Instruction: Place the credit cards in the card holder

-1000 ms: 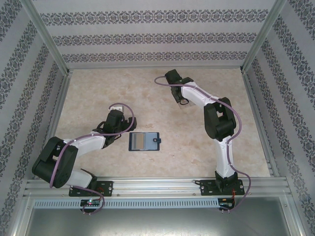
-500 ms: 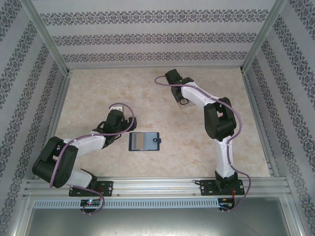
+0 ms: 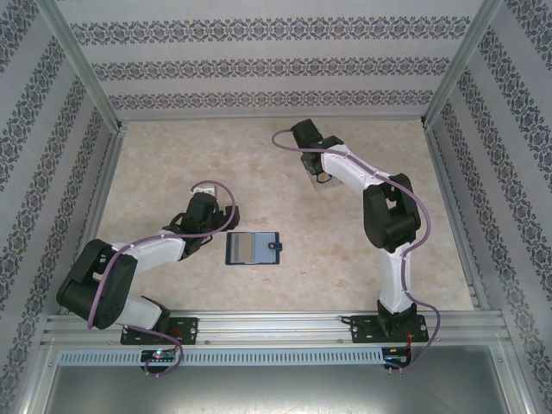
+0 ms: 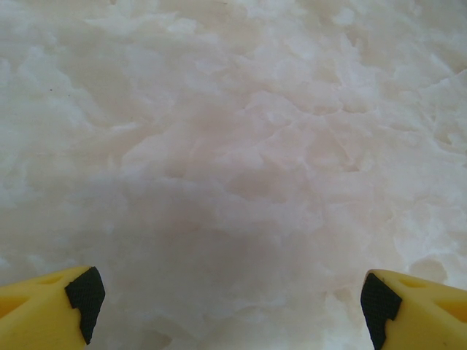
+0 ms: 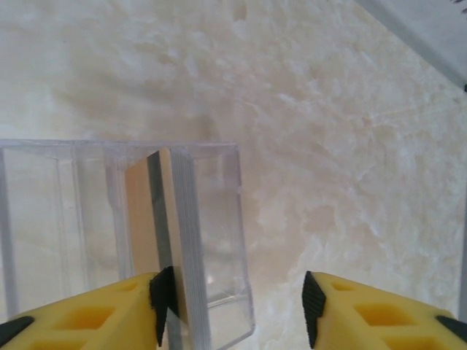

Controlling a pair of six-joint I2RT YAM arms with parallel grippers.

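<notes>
We saw the card holder [image 3: 254,248] lying open on the table [image 3: 172,155], with no card on it that we could make out. The left gripper [image 4: 230,295] hovered just left of the card holder, its 2 fingers spread wide over bare surface, grasping nothing. The right gripper [image 5: 238,299] was well apart from the card holder, beyond it and to the right, at a transparent case [image 5: 73,219]. Its jaws stood half apart around the end of the case, 1 pad against what looked like a tan card [image 5: 140,219] standing on edge, the other pad touching nothing. We judged 3 dangers: the jaws could pinch the case wall together with the card and lift the case; they could take several cards at once; and a thin card could slip on the long way to the card holder.
</notes>
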